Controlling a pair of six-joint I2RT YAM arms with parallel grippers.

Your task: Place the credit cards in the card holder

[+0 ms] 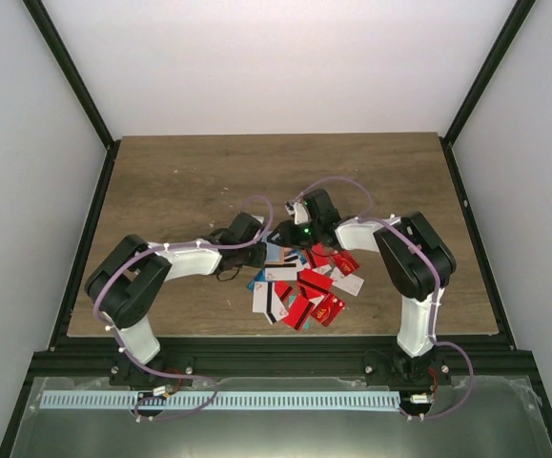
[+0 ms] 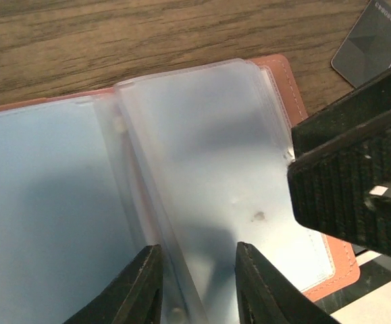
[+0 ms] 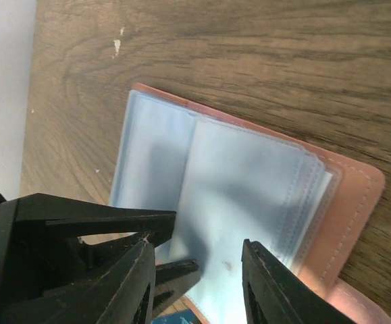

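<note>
Left tool (image 2: 196, 255), part-open, straddles a clear sleeve (image 2: 209, 148) of the card holder (image 3: 357, 196), open on the worktop (image 2: 114, 40); right tool (image 3: 198, 246), part-open, grips nothing. Sleeve likely limp, slippery: pinch its free edge.

Card holder (image 2: 279, 67): salmon-brown, lighter stitch line round the edge. Its sleeves (image 2: 209, 169): frosted clear, pale blue tint. Table (image 2: 114, 40): mid-brown wood grain w/ darker streaks. Credit cards (image 1: 306, 291): mostly red, a few white, several w/ black stripe, maybe one or two blue; small from above. Loose card (image 2: 374, 40): dark grey, white lettering. Arms (image 1: 194, 260): white & black; cables (image 1: 337, 180) lilac.
</note>
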